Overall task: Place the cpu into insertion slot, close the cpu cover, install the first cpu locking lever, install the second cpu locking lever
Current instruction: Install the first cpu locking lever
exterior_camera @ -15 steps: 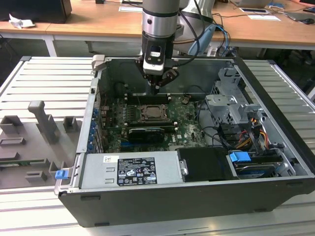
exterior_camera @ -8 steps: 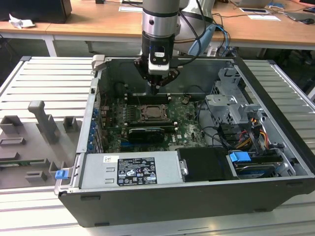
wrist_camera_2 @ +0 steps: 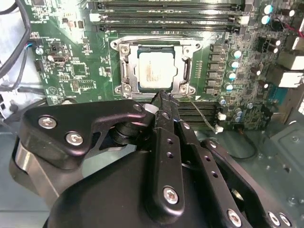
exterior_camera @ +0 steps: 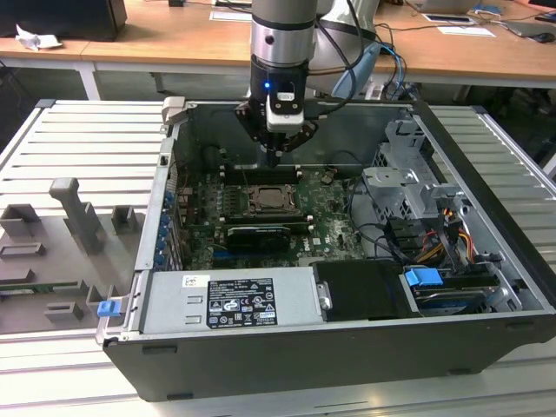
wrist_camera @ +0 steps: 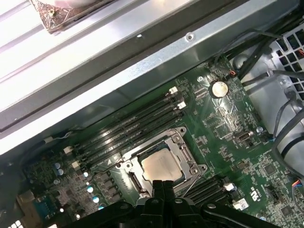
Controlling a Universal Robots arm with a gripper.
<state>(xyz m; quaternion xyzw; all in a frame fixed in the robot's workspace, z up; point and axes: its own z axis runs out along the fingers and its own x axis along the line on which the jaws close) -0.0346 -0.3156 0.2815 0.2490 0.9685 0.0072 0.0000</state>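
The cpu (wrist_camera_2: 156, 71) (wrist_camera: 160, 166), a pale square chip, lies flat in the insertion slot (exterior_camera: 274, 201) on the green board. The silvery cpu cover (wrist_camera_2: 124, 71) (wrist_camera: 184, 153) lies down around it, framing the chip. A thin wire lever (wrist_camera_2: 202, 114) slants away from the socket's corner near the fingers. My gripper (exterior_camera: 274, 159) (wrist_camera_2: 162, 97) (wrist_camera: 164, 186) hangs just above the socket's edge, on the memory-slot side in the exterior view. Its black fingers are pressed together with nothing between them.
Long black memory slots (wrist_camera_2: 171, 19) flank the socket. A long black card (exterior_camera: 256, 234) sits in front of it, then the power supply (exterior_camera: 234, 300). A drive cage (exterior_camera: 404, 187) and cables (exterior_camera: 434, 234) crowd the exterior view's right. Case walls (exterior_camera: 174, 174) surround the board.
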